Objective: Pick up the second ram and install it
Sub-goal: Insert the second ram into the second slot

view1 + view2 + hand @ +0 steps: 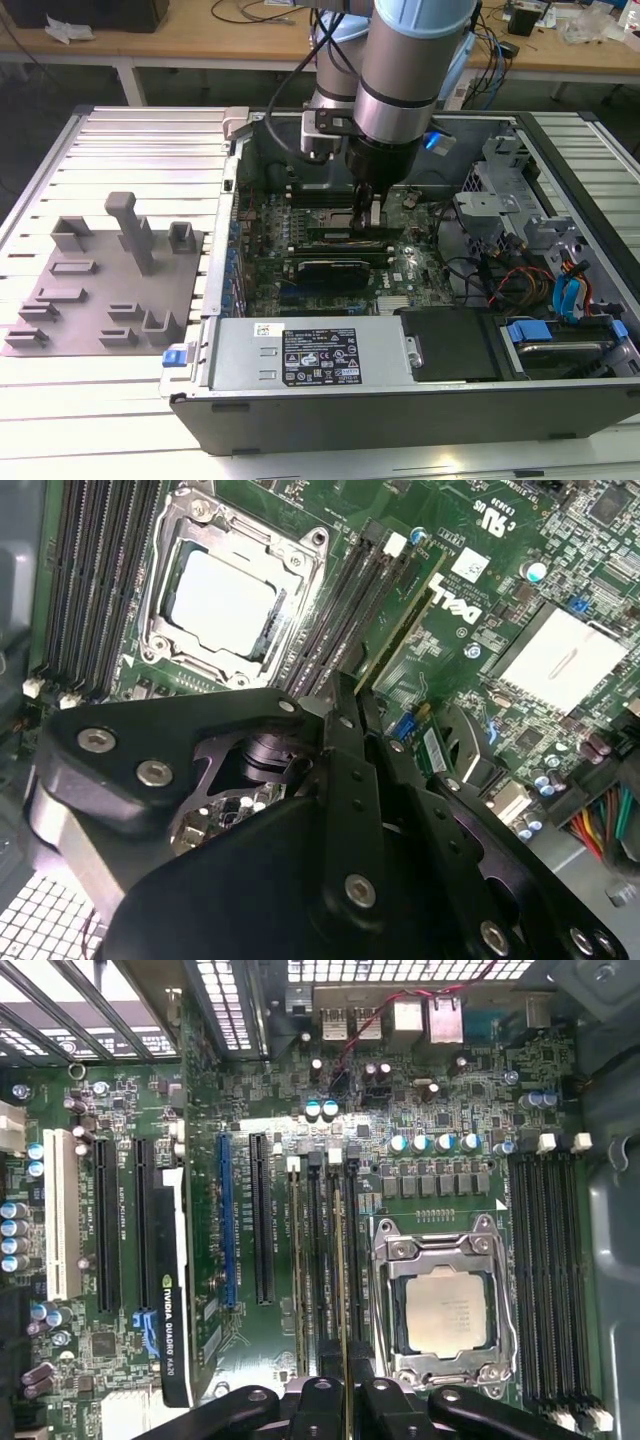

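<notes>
With the end effector (345, 1400) clamped on the second ram (343, 1260) over a memory slot beside the CPU socket (447, 1305) (edge-on), misalignment risks jamming.

An open computer case (400, 390) lies flat on a slatted metal surface (130, 150). The robot arm (410, 70) reaches straight down into it, its pincer (366, 212) low over the green board (330, 240), just beside the memory slots. At nine o'clock from the case, a gray plastic plate (100, 290) with posts rests on the surface. A black drive (450, 345) sits at five o'clock from the pincer.
</notes>
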Controlling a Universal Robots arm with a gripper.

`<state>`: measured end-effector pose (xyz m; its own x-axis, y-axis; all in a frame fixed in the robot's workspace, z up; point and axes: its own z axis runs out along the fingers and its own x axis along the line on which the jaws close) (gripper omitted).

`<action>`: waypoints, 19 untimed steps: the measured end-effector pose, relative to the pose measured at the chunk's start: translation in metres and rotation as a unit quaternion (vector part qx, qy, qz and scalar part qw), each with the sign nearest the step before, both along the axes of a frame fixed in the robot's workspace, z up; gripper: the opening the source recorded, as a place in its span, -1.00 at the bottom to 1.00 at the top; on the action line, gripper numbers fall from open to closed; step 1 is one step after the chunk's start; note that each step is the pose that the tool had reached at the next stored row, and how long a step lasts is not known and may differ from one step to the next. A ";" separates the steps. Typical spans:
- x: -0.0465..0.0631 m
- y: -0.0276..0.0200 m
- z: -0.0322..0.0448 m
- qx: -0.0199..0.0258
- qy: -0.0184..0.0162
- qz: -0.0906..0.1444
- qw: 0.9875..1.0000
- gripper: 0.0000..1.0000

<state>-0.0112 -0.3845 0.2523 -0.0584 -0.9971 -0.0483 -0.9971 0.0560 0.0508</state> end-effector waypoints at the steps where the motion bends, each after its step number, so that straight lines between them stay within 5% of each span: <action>1: 0.000 0.0002 -0.0009 0.000 0.000 0.000 1.000 -0.78; 7: 0.000 0.0049 -0.0106 0.000 0.000 0.000 1.000 -0.78; 12: -0.013 0.0023 -0.0162 0.000 0.000 0.000 1.000 -0.78; 19: -0.015 0.0034 -0.0223 0.000 0.000 0.000 1.000 -0.78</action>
